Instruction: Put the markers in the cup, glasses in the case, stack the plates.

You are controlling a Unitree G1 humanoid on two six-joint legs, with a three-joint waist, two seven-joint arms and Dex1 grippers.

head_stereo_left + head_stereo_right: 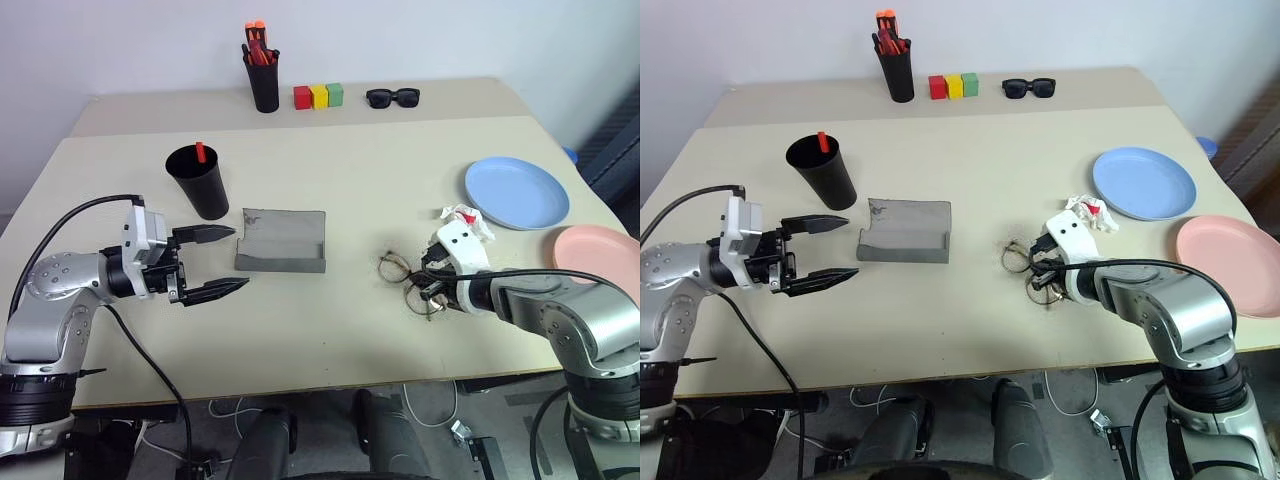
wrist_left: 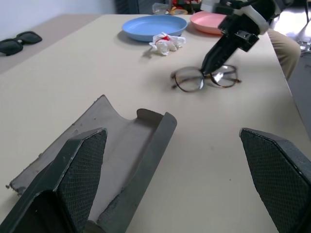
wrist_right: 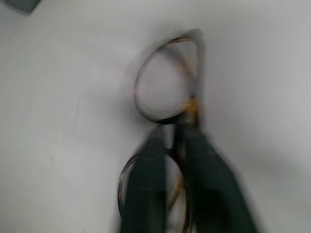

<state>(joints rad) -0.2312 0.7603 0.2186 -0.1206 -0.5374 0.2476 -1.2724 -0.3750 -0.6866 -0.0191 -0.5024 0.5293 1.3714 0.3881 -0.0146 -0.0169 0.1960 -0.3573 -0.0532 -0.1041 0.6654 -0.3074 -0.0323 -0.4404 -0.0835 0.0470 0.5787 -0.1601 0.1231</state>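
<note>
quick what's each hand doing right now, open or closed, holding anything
Left hand: open, holding nothing, beside the open case.
Right hand: closed on the bridge of the glasses, which lie on the table.

No text, label, brand, number or sign is readable on any item on the bench, or on the robot's arms.

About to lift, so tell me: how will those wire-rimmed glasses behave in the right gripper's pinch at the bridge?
The glasses have a thin wire frame, so they are probably light and easily bent. The right gripper is shut at the bridge between the lenses, a narrow hold, so they may swing or twist. The folded arms could flop open when raised.
</note>
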